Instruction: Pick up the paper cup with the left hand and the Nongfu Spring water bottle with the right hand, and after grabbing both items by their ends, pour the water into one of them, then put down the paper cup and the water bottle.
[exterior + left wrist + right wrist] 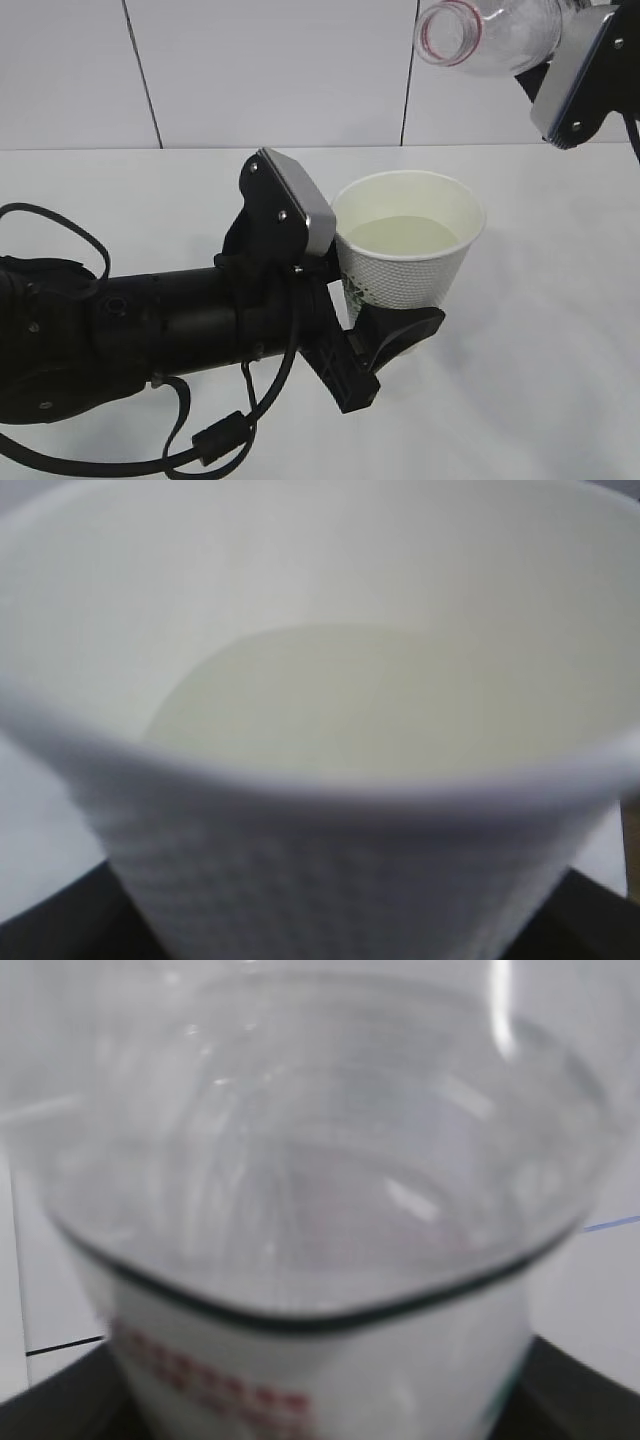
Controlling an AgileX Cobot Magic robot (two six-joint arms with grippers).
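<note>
The left arm (150, 330) is stretching over the near part of the white table (560, 330), reaching in from nine o'clock, its cables looping below it. Its gripper (385, 320) is pinching the paper cup (410, 255) low on its dimpled wall, one black finger (405, 335) showing across the cup's lower front and a grey plate (300, 205) sitting at the cup's ten o'clock. The cup is standing upright, held well above the table near the middle of the exterior view, with a dark green logo peeking out at its lower left. Pale water (405, 235) is filling part of it, well below the rim. In the left wrist view the cup (320, 880) is filling the frame, the liquid (330, 700) lying still inside.

Farther back, at one o'clock from the cup, the bottle (490, 35) is hanging in the air, tipped with its open, red-ringed mouth pointing to nine o'clock, apart from the cup. The right gripper (580, 75) is clamping the bottle's rear part. In the right wrist view the bottle (320, 1210) is showing clear, with a red-and-white label (210, 1380) at six o'clock.
</note>
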